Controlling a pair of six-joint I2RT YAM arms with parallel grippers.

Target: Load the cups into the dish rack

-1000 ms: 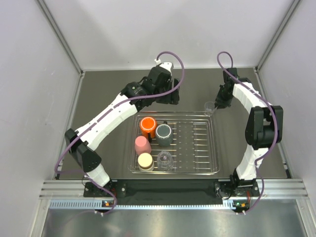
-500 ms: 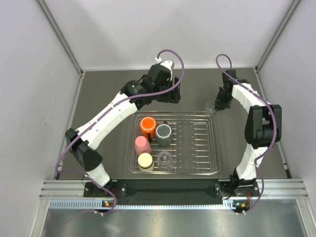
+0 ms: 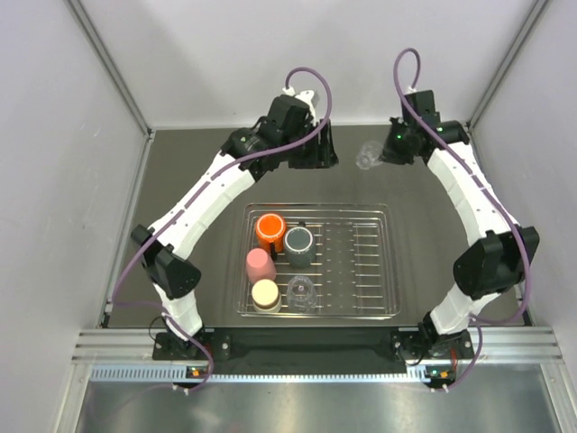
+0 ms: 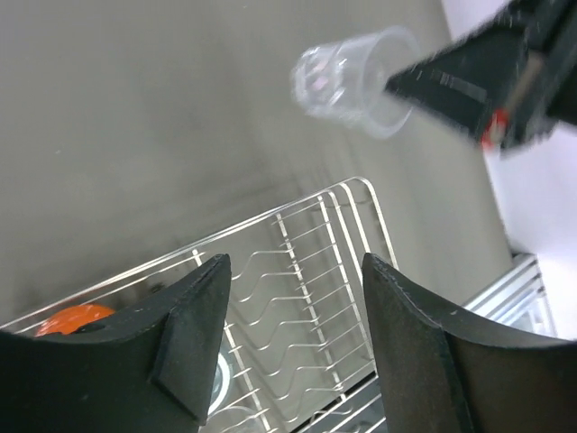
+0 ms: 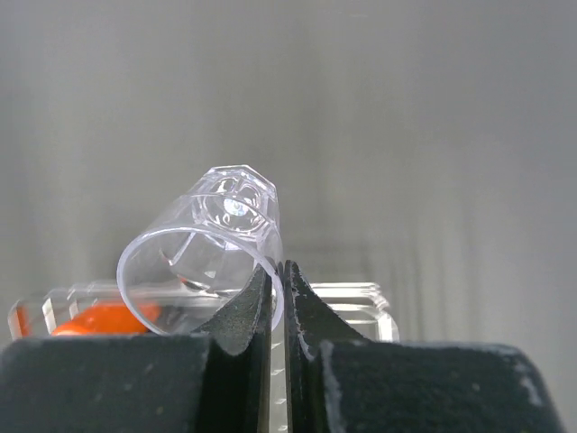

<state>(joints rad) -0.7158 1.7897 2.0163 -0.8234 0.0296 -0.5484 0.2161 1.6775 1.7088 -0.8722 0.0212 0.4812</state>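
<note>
Where right hand (image 5: 279, 278) pinches: clear tumbler (image 5: 194, 257), faceted base, probably plastic.

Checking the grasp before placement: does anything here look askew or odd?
The clear cup hangs tipped on its side, pinched only by its rim wall in the right tool, out beyond the dish rack's far edge. Nothing looks spilled or broken.

R gripper (image 3: 381, 154) grips clear cup (image 3: 367, 156) at far side, beyond dish rack (image 3: 361, 262).
</note>
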